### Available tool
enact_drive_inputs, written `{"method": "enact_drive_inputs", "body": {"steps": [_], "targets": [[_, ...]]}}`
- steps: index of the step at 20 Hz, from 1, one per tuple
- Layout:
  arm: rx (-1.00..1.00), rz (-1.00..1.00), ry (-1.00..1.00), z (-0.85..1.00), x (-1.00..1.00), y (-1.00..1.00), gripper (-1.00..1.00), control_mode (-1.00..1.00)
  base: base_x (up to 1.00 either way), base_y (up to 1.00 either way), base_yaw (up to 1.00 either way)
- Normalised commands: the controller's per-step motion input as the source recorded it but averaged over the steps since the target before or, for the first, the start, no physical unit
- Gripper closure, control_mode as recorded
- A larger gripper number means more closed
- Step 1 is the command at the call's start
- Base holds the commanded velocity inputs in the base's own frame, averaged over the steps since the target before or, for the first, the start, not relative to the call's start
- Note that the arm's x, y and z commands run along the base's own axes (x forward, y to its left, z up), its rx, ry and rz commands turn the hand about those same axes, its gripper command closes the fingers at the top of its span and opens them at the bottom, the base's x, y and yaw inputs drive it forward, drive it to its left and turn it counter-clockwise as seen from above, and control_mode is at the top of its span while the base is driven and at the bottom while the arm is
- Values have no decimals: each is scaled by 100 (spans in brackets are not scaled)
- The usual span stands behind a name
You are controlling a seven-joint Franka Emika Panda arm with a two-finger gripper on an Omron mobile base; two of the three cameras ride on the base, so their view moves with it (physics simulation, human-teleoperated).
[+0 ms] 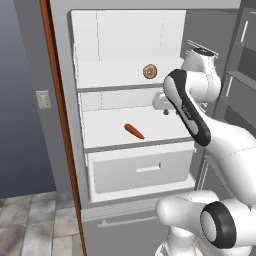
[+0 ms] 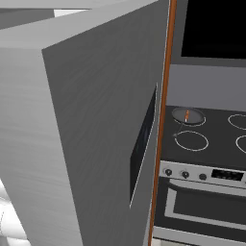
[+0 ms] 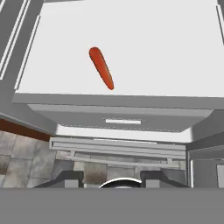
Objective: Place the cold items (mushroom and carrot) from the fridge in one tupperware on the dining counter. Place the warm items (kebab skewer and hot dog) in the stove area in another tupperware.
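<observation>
I judge the cold-item pickup in hand: my gripper point(image 3: 112, 177) hovers above the fridge point(image 1: 165, 45) shelf, its opening and load indiscernible, so next I must descend onto the carrot point(image 3: 101, 68) lying mid-shelf, the mushroom point(image 1: 149, 71) one shelf above.

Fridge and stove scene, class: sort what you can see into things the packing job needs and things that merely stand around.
Needed for the job:
- carrot, on the middle shelf
- mushroom, on the shelf above
- fridge, standing open
- stove
- pan on a burner

Standing around:
- wall switch
</observation>
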Motion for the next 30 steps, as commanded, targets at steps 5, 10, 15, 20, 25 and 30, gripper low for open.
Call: {"method": "enact_drive_inputs", "body": {"steps": [5, 10, 15, 20, 25, 30], "targets": [[-10, 0, -11, -22, -7, 41, -100, -100, 0, 0, 0], [-40, -8, -5, -58, 0, 98, -100, -100, 0, 0, 0], [-17, -4, 1, -51, 2, 28, -100, -100, 0, 0, 0], [-3, 0, 21, -38, 43, -19, -100, -100, 0, 0, 0], [8, 6, 8, -21, 58, -14, -100, -100, 0, 0, 0], [13, 17, -12, -32, 56, -5, -100, -100, 0, 0, 0]]}}
